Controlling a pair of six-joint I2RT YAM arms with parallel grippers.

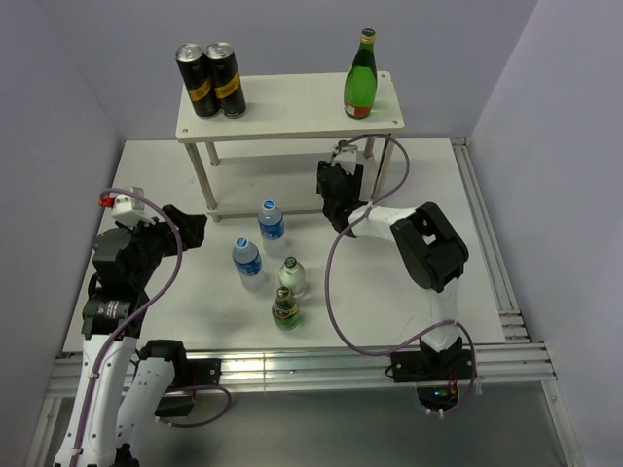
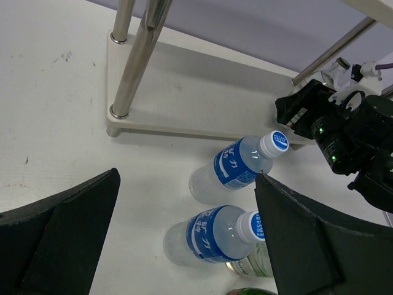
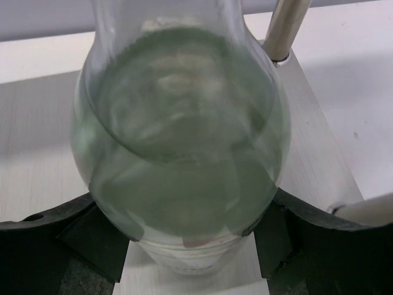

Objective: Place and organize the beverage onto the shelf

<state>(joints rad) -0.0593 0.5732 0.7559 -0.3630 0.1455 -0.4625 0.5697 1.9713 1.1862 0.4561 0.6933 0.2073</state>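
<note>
The cream-white shelf [image 1: 292, 107] stands at the back of the table. Its top board holds two black cans [image 1: 211, 80] at the left and a green glass bottle [image 1: 360, 76] at the right. My right gripper [image 1: 339, 195] reaches in over the lower board [image 3: 37, 153] and is shut on a clear glass bottle [image 3: 184, 123] that stands upright on it. The gripper hides most of that bottle from above. My left gripper [image 1: 190, 229] is open and empty, left of two blue-labelled water bottles [image 2: 236, 163] [image 2: 215, 236] standing on the table.
A pale clear bottle [image 1: 292, 276] and a small green bottle [image 1: 285, 308] stand on the table near the water bottles. A shelf leg [image 3: 285, 27] is close behind and right of the held bottle. Walls close in on both sides.
</note>
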